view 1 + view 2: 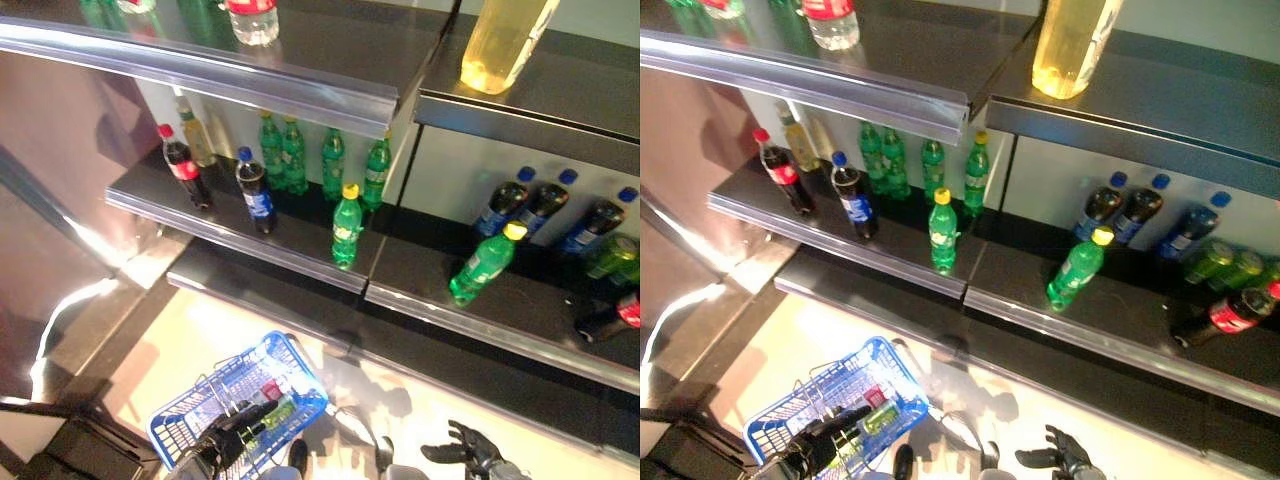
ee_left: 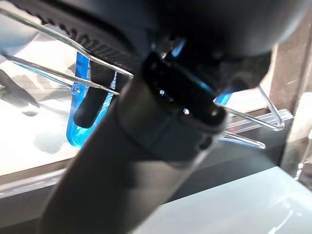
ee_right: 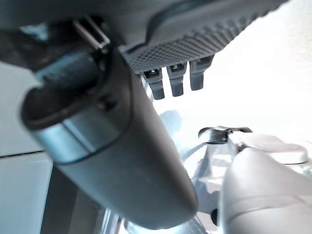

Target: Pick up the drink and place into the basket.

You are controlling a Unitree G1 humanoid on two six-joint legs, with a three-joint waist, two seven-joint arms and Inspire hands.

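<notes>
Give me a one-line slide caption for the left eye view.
Left hand holds blue basket below drink-stocked shelves; right hand hangs open.

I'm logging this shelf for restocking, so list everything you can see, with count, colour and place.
clear bottles: two, red labels, top shelf left
large bottle: one, yellow, top shelf right
red-capped cola: one, dark, middle shelf, left end
pale bottle: one, behind that cola
blue-capped bottle: one, dark, beside the cola
back-row bottles: four, green, left section
upright yellow-capped bottle: one, green, shelf front
tilted yellow-capped bottle: one, green, right section
blue-capped trio: three, dark, right section
standing cola: one, red label, far right
blue basket: one, lower left, holding red and green items
left robot hand: gripping the basket
right robot hand: open, empty
</notes>
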